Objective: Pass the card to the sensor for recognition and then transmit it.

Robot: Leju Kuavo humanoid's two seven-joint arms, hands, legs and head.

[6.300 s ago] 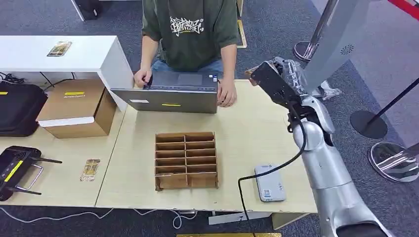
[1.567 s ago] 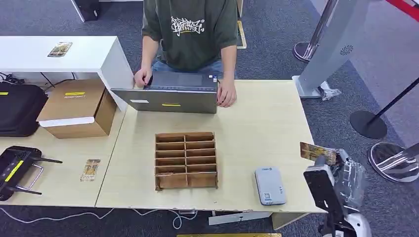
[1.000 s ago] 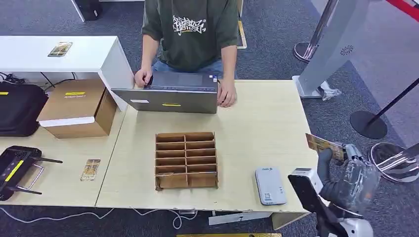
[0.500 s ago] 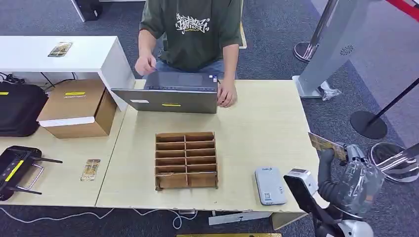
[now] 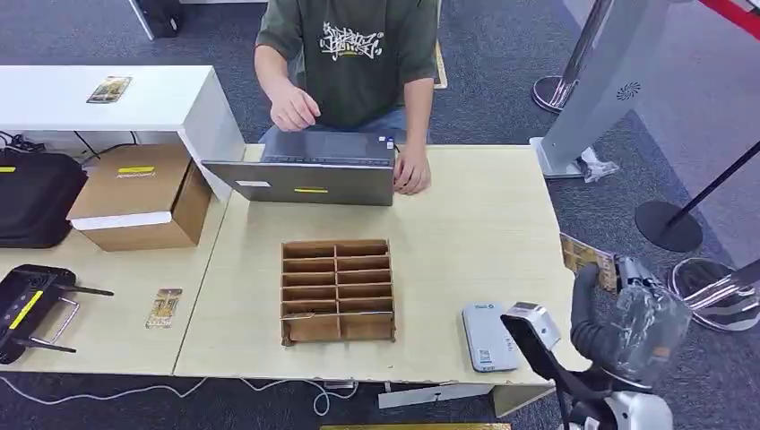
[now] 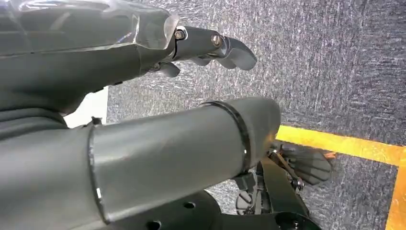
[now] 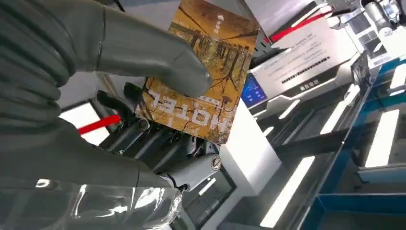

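One surface [image 5: 466,224] lies just beside the right hand [image 5: 618,313], which pinches the card [image 5: 587,259] by one end; the sensor [image 5: 489,335] sits near. The thin grip could let the card slip during lowering.

I see even, bright overhead light on the pale wooden table [image 5: 475,224], with soft shadows. The right wrist view shows glaring ceiling strips; its background looks slightly blurred, I think.
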